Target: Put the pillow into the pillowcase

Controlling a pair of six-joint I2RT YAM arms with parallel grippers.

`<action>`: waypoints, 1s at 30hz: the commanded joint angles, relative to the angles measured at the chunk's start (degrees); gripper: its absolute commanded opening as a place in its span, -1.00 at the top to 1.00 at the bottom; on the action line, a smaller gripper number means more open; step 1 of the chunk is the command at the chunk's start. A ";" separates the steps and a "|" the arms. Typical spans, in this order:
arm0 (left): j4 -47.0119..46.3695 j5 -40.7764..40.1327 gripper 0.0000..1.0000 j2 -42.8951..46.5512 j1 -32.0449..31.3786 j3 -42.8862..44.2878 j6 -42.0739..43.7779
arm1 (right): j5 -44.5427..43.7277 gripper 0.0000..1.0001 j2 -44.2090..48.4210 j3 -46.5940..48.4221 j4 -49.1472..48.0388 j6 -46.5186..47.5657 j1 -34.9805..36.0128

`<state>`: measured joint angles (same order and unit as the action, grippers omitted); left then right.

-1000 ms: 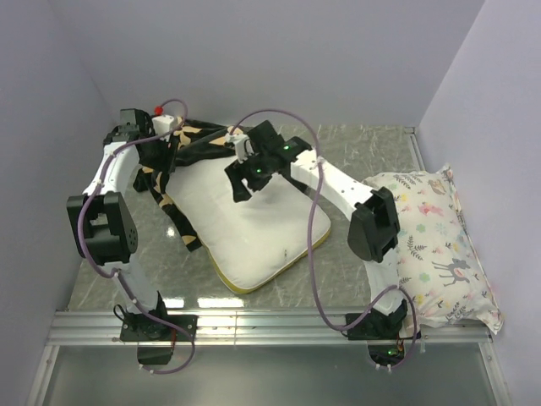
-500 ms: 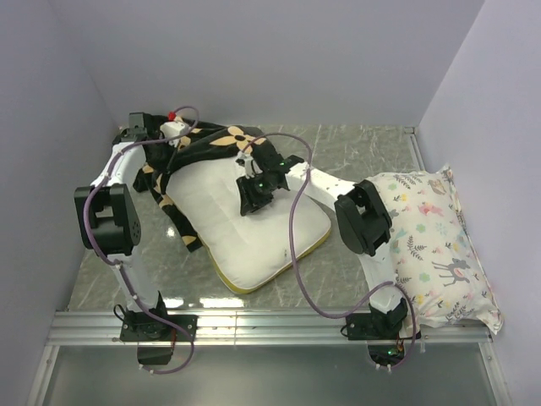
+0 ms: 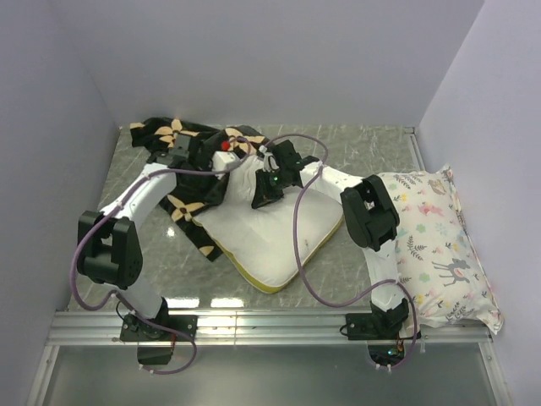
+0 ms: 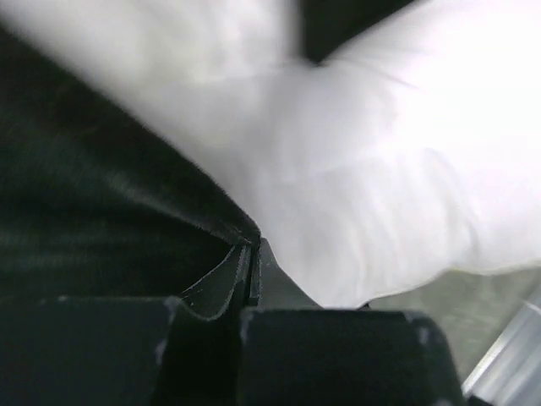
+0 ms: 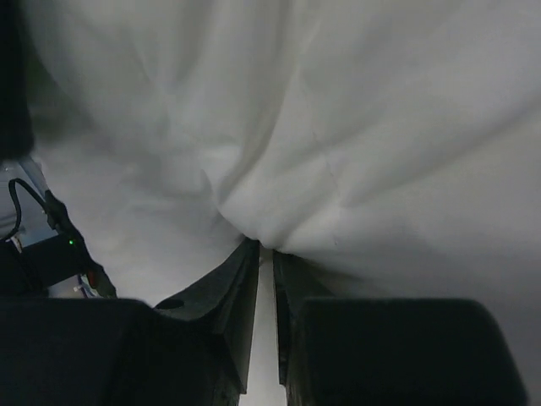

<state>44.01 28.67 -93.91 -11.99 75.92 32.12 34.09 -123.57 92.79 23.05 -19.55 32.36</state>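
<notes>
- Looking down from above: the pillow (image 3: pixel 270 241) flat at the middle of the surface (image 3: pixel 372 144), turned askew, with its yellow band showing along the near-left edge.
- The pillowcase (image 3: pixel 173 135) bunched at far left, draped over the pillow's far-left corner and trailing down along its left side, the rest of the pillow bare.
- Left claw (image 3: pixel 221 161) reaching in from the left, right at the black fabric over that far corner; too small in this view to judge the grip.
- Right claw (image 3: pixel 262 196) pointing down onto the far part of the pillow, just right of the left claw, tips against the white cover.
- A deer-print pillow (image 3: pixel 435 245) well apart at the right edge of the surface, beside the right arm.
- Seen from the left wrist: left claw (image 4: pixel 252 254) pressed together, clamped on the edge of the pillowcase (image 4: pixel 84 211), with black plush filling the left half of the view.
- The pillow (image 4: pixel 406 161) bulging white just right of the tips, touching the black fabric; a strip of surface (image 4: pixel 473 296) at lower right.
- Seen from the right wrist: right claw (image 5: pixel 264 254) almost together, only a thin slit between the fingers, clamped on a gathered fold of the pillow (image 5: pixel 380 127).
- White cover creased and drawn in toward the tips, filling nearly the whole view.
</notes>
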 commanded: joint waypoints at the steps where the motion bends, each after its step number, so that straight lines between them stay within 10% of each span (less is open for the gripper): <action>1: 6.44 13.07 0.99 0.57 -6.28 -1.83 -4.33 | -0.25 0.62 -0.18 2.04 -4.50 -1.80 0.69; 10: 3.10 13.27 0.98 -4.01 -5.60 -8.59 -5.14 | 1.59 0.63 0.78 2.30 -4.94 -2.78 0.08; 15: 5.91 12.74 0.32 0.90 0.82 -0.82 -6.80 | 2.83 0.33 7.80 1.69 0.13 0.91 -2.82; 18: 0.33 7.03 -0.06 3.81 1.53 7.10 -12.59 | 0.29 -0.24 13.78 0.55 2.26 4.33 -6.51; 22: -11.20 -10.23 -0.48 2.60 0.74 10.21 -21.65 | -4.64 -0.53 18.62 -0.50 5.51 6.89 -11.08; 30: -12.54 -26.18 -0.41 -13.83 -3.56 20.67 -20.96 | -11.05 -0.64 18.10 -5.25 15.00 9.35 -19.51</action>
<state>32.45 11.77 -102.56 -13.91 94.89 12.67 26.92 -103.74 89.86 30.44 -12.43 14.46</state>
